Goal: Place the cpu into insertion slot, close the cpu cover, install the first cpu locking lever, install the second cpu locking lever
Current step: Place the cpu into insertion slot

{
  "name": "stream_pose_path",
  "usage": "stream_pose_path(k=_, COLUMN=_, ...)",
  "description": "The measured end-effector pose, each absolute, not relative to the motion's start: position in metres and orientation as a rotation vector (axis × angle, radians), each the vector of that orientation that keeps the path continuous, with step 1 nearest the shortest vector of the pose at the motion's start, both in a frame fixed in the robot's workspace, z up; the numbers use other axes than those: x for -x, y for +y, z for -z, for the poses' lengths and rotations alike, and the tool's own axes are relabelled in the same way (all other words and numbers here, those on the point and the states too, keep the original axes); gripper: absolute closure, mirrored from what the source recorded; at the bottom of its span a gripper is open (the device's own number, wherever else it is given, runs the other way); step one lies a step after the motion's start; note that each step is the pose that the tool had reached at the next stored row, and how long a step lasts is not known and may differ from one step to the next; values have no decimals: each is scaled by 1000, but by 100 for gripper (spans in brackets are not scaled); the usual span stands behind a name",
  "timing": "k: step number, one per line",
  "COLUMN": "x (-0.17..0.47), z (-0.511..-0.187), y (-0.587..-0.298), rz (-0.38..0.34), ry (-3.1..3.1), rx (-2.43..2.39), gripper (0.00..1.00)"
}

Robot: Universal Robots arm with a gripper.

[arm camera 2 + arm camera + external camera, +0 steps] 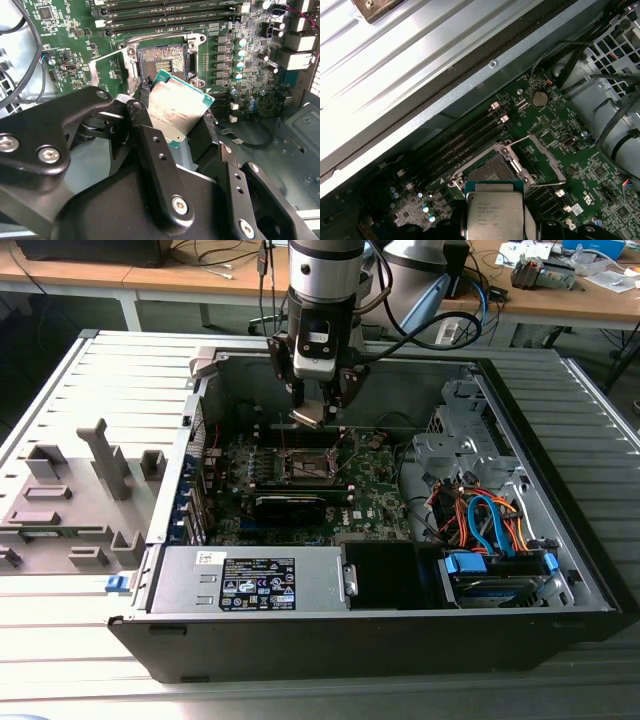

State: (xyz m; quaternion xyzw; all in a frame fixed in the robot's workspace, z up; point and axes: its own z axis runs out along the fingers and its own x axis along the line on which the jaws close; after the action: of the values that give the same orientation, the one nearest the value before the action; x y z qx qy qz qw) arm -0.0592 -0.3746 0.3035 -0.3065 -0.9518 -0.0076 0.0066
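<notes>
Grey slatted table (pixel 60 390) holds an open computer case (pixel 400 640). My gripper (pixel 321 403) pinches the cpu (pixel 176 111) by its edges. I hold it tilted in the air well above the insertion slot (pixel 162 59), not touching it. Beside the slot, the cpu cover (pixel 111 65) looks flipped open, I think.

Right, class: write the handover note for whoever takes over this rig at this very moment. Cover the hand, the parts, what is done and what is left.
Hand: shut on the chip, holding it well above the socket.
Socket: empty, its centre bare.
Cover: swung open beside the socket.
Done: the chip is picked up and sits over the socket.
Left: seat the chip, close the cover, fasten both levers.
</notes>
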Motion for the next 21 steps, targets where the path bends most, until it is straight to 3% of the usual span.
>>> stream_pose_path(k=21, x=59, z=-303, y=-375, rz=24, ry=-2964, rx=1001, gripper=45)
